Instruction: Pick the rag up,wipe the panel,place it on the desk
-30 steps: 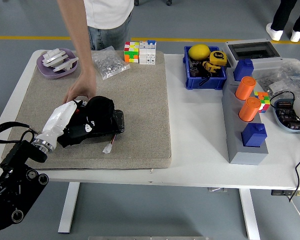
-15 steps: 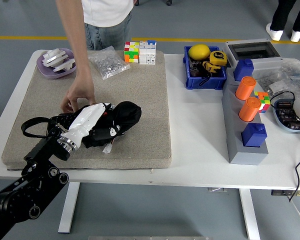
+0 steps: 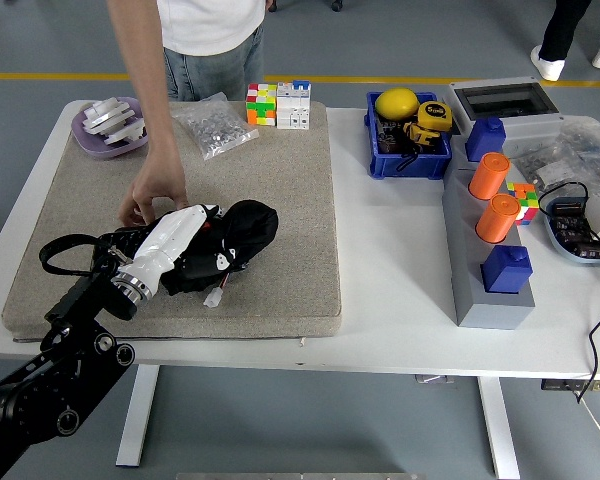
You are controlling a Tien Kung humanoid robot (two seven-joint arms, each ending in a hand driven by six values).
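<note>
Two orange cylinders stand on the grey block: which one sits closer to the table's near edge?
The lower orange cylinder, next to the near blue block; the other orange cylinder stands farther back.

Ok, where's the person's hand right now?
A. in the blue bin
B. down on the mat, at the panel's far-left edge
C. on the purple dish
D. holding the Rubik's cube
B: the person's hand rests on the mat beside the panel, where the robot's left hand presses the black rag.

Black robot arm, white-shelled hand

The left arm (image 3: 65,375) has black jointed links with round screw caps, a silver wrist ring, a looping black cable; the left hand (image 3: 170,243) is white.
</note>
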